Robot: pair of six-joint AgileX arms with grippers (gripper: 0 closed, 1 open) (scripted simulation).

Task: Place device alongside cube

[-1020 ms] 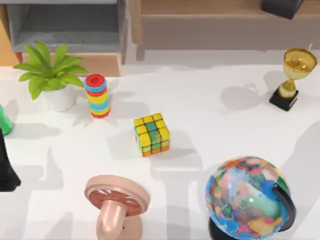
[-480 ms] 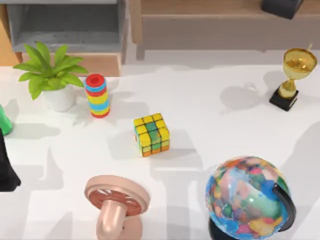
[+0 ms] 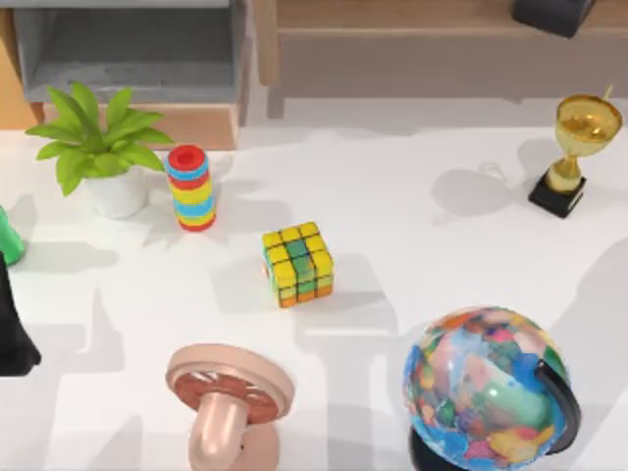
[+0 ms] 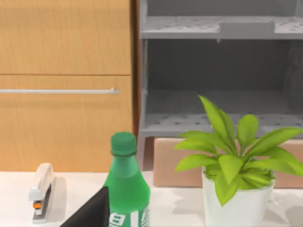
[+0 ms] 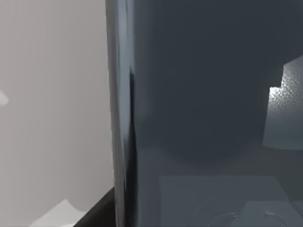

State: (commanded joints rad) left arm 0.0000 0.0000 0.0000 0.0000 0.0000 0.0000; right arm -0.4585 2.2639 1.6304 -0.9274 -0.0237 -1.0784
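The cube (image 3: 297, 263), with yellow, green and orange squares, sits near the middle of the white table (image 3: 422, 226). In the right wrist view the device (image 5: 199, 94) is a dark glossy slab seen from very close. Its rounded edge runs beside a shaded pale surface. A grey speckled patch of light lies on the device. My left arm (image 3: 12, 329) is parked at the table's left edge, well left of the cube.
Around the cube stand a striped ring stack (image 3: 191, 186), a potted plant (image 3: 103, 147), a pink fan (image 3: 228, 402), a globe (image 3: 486, 388) and a gold trophy (image 3: 574, 147). A green bottle (image 4: 125, 189) and a stapler (image 4: 41, 189) stand near the left arm.
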